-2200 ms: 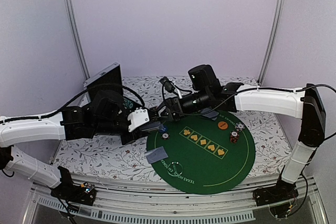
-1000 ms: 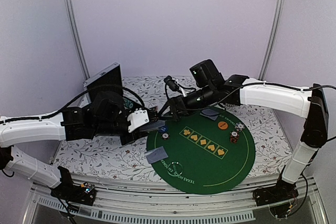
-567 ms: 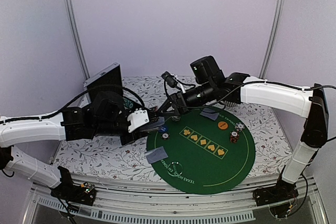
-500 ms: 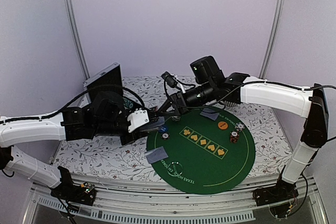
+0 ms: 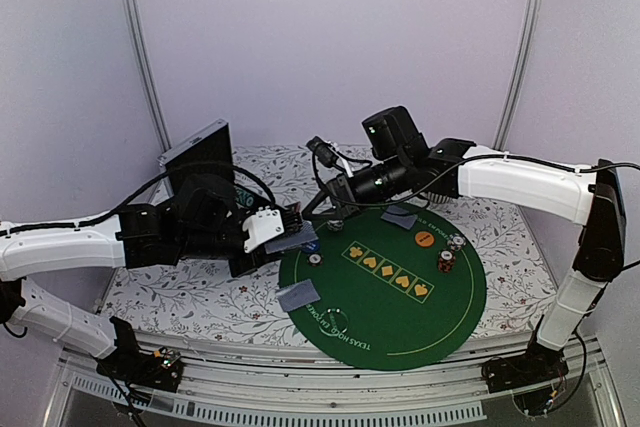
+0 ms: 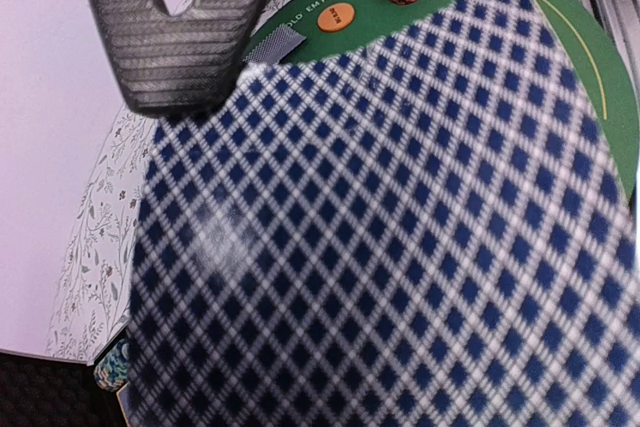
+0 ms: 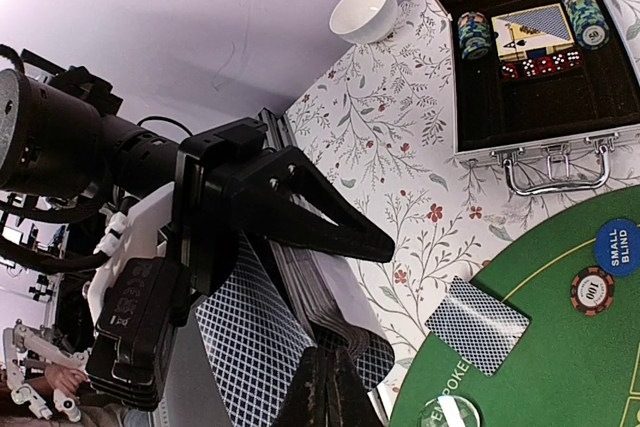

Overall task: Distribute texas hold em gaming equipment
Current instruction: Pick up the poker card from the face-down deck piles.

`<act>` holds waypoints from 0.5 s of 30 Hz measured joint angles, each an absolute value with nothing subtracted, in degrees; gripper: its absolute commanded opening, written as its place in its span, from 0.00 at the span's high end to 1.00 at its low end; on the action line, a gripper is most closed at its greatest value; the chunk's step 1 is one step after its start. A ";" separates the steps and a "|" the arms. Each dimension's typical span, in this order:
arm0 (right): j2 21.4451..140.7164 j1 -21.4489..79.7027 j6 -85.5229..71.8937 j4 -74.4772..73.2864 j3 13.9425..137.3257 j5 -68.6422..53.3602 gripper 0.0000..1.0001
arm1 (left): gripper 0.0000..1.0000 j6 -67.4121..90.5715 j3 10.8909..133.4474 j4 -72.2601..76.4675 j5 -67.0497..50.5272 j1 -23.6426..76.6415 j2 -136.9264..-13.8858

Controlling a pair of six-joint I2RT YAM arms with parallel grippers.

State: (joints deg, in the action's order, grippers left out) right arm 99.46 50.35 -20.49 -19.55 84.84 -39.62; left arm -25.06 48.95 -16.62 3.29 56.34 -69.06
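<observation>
Blue-diamond-backed and glossy, the top card lies on the deck. The left gripper clamps the deck above the floral worktop, just beside the round green felt mat. The ribbed right gripper, wide apart a second ago, has just pinched shut on that card's corner, so I judge it ready to deal.

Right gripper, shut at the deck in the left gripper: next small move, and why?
Probably pull the right gripper back over the green poker mat, sliding the top card off. Its jaws look pinched on that card's edge, while the left gripper holds the card deck at the mat's rim; the pull should separate one card.
</observation>
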 measured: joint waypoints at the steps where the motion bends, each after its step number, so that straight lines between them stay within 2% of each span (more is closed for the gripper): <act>1: 99.44 50.35 -20.53 -19.55 84.84 -39.62 0.98 | 0.58 -25.06 48.95 -16.64 3.29 56.34 -69.06; 15: 95.96 50.17 -20.27 -19.70 84.84 -37.78 0.98 | 0.58 -25.06 48.90 -16.58 3.16 56.34 -69.06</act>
